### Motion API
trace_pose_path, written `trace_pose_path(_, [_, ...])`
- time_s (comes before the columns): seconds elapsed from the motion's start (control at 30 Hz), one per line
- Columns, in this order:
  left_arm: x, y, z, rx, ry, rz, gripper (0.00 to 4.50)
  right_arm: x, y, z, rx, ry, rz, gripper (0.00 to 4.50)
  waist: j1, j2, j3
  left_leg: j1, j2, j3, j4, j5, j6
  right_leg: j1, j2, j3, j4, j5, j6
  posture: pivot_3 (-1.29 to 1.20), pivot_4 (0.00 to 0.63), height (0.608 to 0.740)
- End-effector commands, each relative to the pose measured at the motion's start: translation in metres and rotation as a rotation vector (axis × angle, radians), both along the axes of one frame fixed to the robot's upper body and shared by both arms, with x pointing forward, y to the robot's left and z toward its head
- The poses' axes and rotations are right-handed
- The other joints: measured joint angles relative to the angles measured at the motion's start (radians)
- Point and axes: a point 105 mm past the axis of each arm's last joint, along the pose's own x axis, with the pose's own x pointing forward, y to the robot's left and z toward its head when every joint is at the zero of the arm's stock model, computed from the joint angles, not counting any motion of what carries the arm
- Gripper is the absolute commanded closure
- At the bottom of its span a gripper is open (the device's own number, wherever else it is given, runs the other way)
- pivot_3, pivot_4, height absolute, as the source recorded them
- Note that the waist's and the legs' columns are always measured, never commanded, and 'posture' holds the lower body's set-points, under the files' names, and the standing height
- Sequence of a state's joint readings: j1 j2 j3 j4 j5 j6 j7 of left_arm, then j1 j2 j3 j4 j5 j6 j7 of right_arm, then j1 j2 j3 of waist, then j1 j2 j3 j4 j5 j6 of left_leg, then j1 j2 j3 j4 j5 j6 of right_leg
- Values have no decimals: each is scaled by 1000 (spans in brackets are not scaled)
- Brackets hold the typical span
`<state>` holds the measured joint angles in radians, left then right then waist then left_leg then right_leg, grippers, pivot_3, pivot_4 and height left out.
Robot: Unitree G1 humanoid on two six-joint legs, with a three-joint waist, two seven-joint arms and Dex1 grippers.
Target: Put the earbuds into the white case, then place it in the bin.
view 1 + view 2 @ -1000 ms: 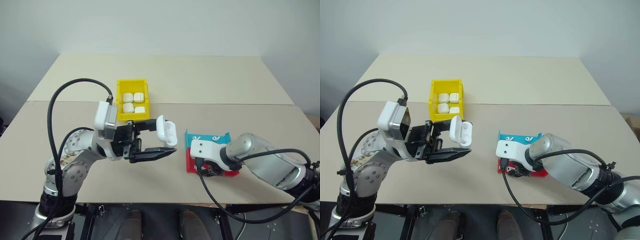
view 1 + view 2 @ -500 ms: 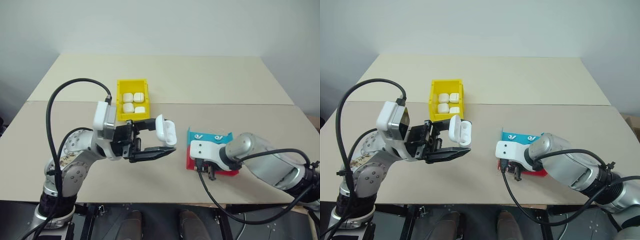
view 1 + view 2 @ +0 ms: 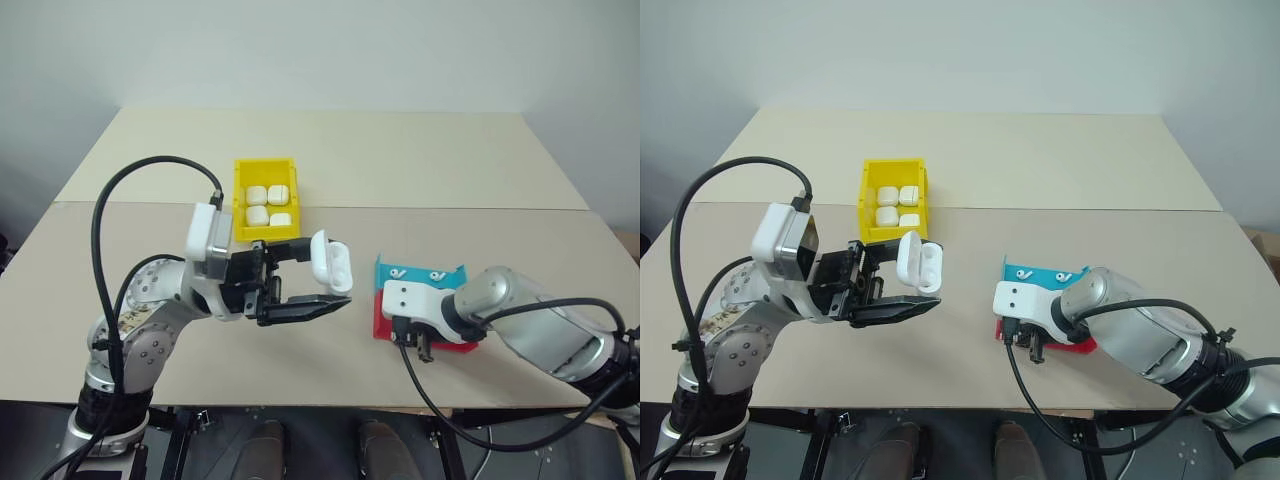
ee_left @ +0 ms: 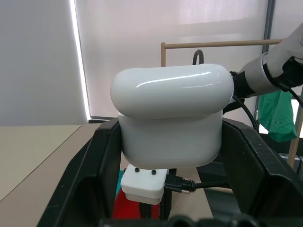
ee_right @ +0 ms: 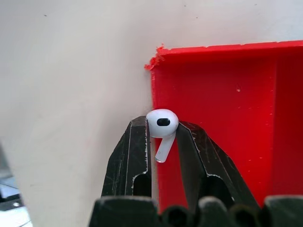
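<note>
My left gripper [image 3: 322,278] is shut on a white case [image 3: 332,262], holding it above the table with its lid flipped open. In the left wrist view the case [image 4: 170,118] sits between the two black fingers [image 4: 94,175]. My right gripper [image 3: 422,346] points down at the near left corner of the red tray [image 3: 384,322]. In the right wrist view it [image 5: 163,135] is shut on one of the earbuds [image 5: 162,125], pinched by its head over the tray's edge. The yellow bin [image 3: 240,200] stands behind the left gripper.
Several white cases [image 3: 266,203] lie in the yellow bin. A blue tray [image 3: 452,272] behind the red one holds two earbuds [image 3: 398,272]. A black cable [image 3: 130,200] loops over the left arm. A seam between the two tables [image 3: 500,209] runs across.
The right gripper's fingers have closed on an earbud at the red tray's near corner. The left gripper and its case have stayed in place.
</note>
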<state>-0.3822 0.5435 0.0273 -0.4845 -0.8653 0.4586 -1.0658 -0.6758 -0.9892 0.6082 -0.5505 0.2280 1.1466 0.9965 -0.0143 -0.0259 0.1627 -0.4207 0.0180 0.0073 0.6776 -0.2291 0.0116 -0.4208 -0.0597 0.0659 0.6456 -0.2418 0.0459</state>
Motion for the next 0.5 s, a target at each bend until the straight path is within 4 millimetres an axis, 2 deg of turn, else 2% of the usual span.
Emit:
trace_pose_path(0.03, [0, 1, 8, -13, -51, -12, 1708, 3, -3, 21, 76, -28, -36, 3904, 0, 0, 0, 0, 0, 0, 0, 0, 0, 0, 0, 0, 0, 0, 0, 0, 150, 740])
trace_pose_path(0.2, [11, 0, 9, -16, -47, -11, 1708, 4, -5, 59, 339, -98, -70, 3904, 3, 0, 0, 0, 0, 0, 0, 0, 0, 1, 0, -1, -1, 0, 0, 0, 150, 740])
trace_pose_path(0.3, [19, -3, 13, -30, -58, -15, 1708, 2, -10, 95, 585, -262, -44, 3904, 7, 0, 0, -1, -1, 0, 0, 0, 0, 1, 0, -1, -1, 0, 0, 0, 150, 740])
trace_pose_path(0.4, [22, -5, 15, -36, -64, -33, 1708, 3, -18, 122, 780, -405, -63, 3904, 6, 0, 0, -1, -1, 1, 0, 0, 0, 1, 0, -1, -1, 0, 1, 0, 150, 740])
trace_pose_path(0.5, [24, -10, 15, -33, -64, -59, 1708, 1, -19, 149, 981, -464, -56, 3904, -1, 0, 0, 0, -1, 1, 0, 0, 0, 1, 0, -1, 0, 0, 1, 0, 150, 740])
